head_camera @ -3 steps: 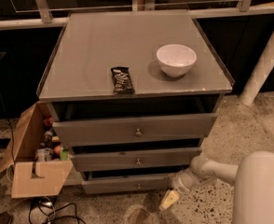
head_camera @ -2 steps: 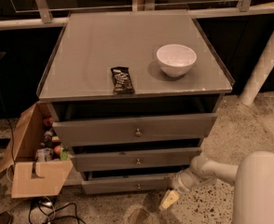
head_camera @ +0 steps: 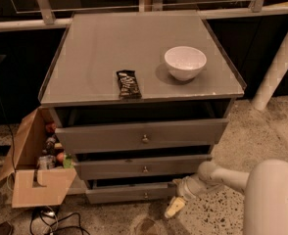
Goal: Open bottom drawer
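The bottom drawer is the lowest, slimmest grey front of the cabinet, with a small round metal knob at its centre. It stands slightly out from the cabinet body, like the two drawers above it. My gripper hangs at the end of the white arm that comes in from the lower right. It is just below and to the right of the bottom drawer's right end, close to the floor, and right of the knob.
The middle drawer and top drawer sit above. A white bowl and a dark snack bar lie on the cabinet top. An open cardboard box with items stands left of the cabinet, cables on the floor, a white post at right.
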Controlling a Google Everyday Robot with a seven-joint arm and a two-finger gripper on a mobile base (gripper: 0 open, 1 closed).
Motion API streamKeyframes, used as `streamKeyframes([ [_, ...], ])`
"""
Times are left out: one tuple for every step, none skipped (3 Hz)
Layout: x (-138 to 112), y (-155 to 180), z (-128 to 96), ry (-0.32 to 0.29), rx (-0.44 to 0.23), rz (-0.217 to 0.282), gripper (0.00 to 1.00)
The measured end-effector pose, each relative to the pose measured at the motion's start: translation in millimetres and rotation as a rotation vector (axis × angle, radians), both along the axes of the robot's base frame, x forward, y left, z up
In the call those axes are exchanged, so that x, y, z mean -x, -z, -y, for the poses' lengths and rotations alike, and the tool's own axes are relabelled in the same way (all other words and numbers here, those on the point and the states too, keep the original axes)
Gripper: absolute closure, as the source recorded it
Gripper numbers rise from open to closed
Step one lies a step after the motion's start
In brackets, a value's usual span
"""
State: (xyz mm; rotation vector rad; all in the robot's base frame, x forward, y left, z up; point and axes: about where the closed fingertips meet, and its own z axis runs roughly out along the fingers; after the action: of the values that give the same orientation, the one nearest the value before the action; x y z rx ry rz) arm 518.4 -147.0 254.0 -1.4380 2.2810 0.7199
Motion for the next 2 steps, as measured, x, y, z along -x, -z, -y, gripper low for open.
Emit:
streamKeyframes([
  [-22, 42, 4, -0.007, -0.003, -0.008, 0.0],
  [-35, 48, 1, 0.0, 0.01, -0.009, 0.0],
])
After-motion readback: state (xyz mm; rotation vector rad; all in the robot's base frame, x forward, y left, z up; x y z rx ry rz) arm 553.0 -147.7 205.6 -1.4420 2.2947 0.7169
